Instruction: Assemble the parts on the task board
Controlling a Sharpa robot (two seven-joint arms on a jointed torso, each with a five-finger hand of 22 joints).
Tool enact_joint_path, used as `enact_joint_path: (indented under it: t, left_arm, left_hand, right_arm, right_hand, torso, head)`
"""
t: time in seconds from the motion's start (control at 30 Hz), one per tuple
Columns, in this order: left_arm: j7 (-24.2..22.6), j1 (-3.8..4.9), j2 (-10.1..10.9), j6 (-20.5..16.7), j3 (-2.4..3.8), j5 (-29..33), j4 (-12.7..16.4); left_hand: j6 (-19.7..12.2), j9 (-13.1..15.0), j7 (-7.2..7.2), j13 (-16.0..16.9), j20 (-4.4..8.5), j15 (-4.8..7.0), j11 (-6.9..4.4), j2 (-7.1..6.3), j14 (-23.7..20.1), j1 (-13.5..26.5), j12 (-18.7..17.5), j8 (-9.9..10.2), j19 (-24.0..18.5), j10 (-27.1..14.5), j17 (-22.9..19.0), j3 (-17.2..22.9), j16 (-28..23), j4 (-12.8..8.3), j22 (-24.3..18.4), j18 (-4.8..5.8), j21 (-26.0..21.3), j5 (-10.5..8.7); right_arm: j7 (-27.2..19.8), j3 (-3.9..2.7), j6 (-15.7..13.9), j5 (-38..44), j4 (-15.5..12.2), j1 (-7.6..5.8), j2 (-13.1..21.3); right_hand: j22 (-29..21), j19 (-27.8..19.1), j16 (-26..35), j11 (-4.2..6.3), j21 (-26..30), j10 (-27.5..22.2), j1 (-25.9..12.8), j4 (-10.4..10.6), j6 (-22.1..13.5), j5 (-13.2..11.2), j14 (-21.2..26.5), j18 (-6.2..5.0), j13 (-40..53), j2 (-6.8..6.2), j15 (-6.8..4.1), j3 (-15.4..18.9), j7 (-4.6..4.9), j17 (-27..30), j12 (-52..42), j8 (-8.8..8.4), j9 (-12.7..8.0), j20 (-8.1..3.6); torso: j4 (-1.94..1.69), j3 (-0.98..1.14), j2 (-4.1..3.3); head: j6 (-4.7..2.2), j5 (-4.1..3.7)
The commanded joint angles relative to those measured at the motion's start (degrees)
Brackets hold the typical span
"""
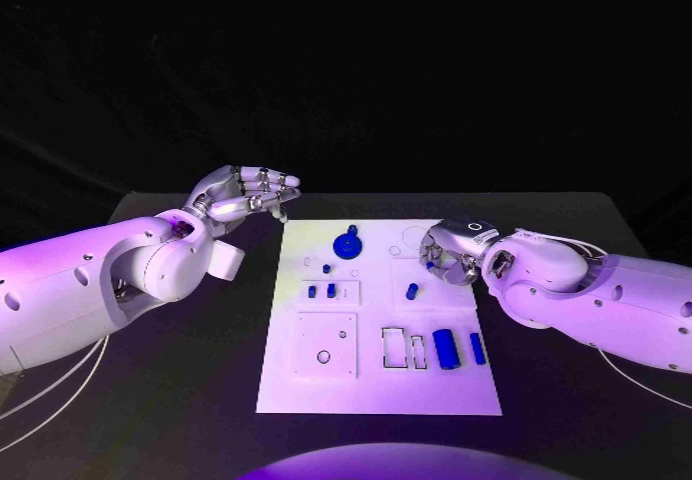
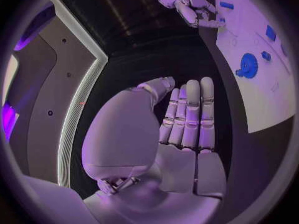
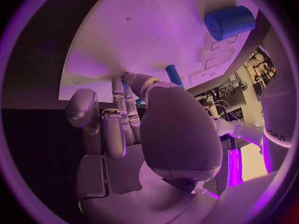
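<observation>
Left hand [image 1: 245, 192] empty, fingers straight and together, off the task board's [image 1: 378, 395] far-left corner, right hand [image 1: 450, 252] over its right edge, grip unclear.

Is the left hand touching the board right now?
Apart. In the head view the left hand is beside the board's far left corner, off its edge. The left wrist view shows dark table between the fingers and the board.

— What do we see here besides the work itself?
— We see the black table [image 1: 188, 420]. Its surface is flat and matt. Its far edge runs straight across, and behind it we see just darkness.
</observation>
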State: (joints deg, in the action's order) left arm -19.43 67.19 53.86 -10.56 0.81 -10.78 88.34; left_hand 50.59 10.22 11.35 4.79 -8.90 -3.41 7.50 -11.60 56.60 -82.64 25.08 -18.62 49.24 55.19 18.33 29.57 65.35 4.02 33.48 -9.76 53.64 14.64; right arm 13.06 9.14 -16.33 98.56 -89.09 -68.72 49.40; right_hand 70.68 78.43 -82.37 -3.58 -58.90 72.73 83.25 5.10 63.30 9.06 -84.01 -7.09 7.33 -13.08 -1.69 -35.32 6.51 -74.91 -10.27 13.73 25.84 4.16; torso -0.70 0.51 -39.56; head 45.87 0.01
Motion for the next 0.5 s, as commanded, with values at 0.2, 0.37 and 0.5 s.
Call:
enact_joint_path:
  t: [0.2,0.37,0.5]
  left_arm:
    - [0.3,0.07,0.1,1.2,0.04,-0.3,0.3]
    - [0.3,0.07,0.1,1.3,0.04,-0.3,0.3]
    - [0.4,0.07,0.1,1.3,0.04,-0.4,0.2]
  left_hand:
    - [-0.3,-0.1,0.19,0.0,0.34,0.19,0.15,0.61,0.2,0.0,0.3,0.0,0.0,-0.3,-0.2,0.1,-0.4,-0.5,-0.1,-0.81,-0.3,0.1]
    - [-0.4,-0.1,0.24,0.0,0.32,0.16,0.21,0.58,0.2,0.1,0.3,0.1,0.0,-0.5,-0.2,0.0,-0.5,-0.6,-0.1,-0.8,-0.3,0.1]
    - [-0.5,-0.1,0.29,-0.1,0.3,0.12,0.26,0.58,0.2,0.1,0.3,0.1,0.0,-0.7,-0.2,0.0,-0.5,-0.7,-0.1,-0.79,-0.4,0.11]
  right_arm:
    - [2.0,0.47,-1.6,2.0,-0.5,0.71,0.2]
    - [2.2,0.45,-3.3,2.1,-1.2,0.71,0.7]
    - [2.3,0.39,-4.4,2.0,-1.8,0.61,1.1]
  right_hand:
    - [0.6,0.0,-0.2,1.33,-0.7,2.3,0.1,-1.4,0.5,0.4,-3.7,0.81,0.5,1.28,-0.41,-1.5,-0.09,-2.1,0.4,0.26,0.5,-0.42]
    - [0.9,0.0,-0.2,1.37,-1.0,2.6,-0.3,-1.8,0.6,0.4,-3.7,0.85,0.6,1.16,-0.44,-2.1,-0.1,-2.1,0.6,0.32,0.7,-0.46]
    - [1.0,0.0,-0.2,1.39,-1.1,2.7,-0.5,-2.0,0.7,0.3,-3.7,0.86,0.8,1.06,-0.45,-2.4,-0.12,-2.0,0.7,0.35,0.8,-0.48]
  torso:
    - [0.03,0.07,-0.01]
    - [0.03,0.04,-0.01]
    - [0.01,0.05,-0.02]
  head:
    - [0.04,-0.09]
    - [0.01,-0.19]
    - [-0.01,-0.29]
